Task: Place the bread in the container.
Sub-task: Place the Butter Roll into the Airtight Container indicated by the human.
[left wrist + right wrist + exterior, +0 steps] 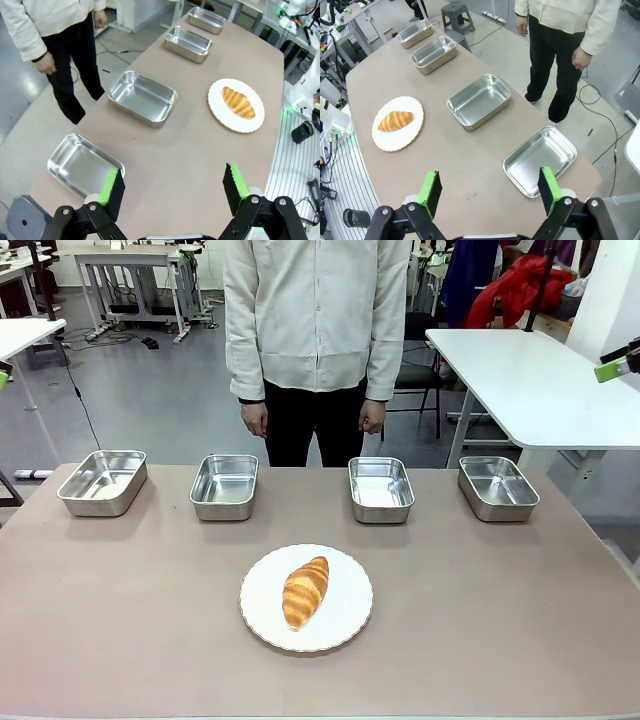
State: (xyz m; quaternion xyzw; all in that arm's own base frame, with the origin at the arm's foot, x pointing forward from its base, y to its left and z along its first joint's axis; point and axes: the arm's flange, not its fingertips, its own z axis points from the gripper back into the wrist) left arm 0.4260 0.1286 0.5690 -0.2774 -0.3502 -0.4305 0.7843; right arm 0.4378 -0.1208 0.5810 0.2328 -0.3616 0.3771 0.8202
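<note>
My left fingers (111,189) and right fingers (430,189) hang spread wide and empty, high above the tabletop (190,165). The croissant (238,102) lies on a white plate (218,95), well ahead of the left fingers and off toward their right-hand pad. Four steel pans stand in a row; the nearest pan (85,165) sits just beyond the left-hand pad. I cannot tell which one is the container. I'd come down over the croissant's thick middle, fingers across its width, and close gently so it neither crushes nor slides.
</note>
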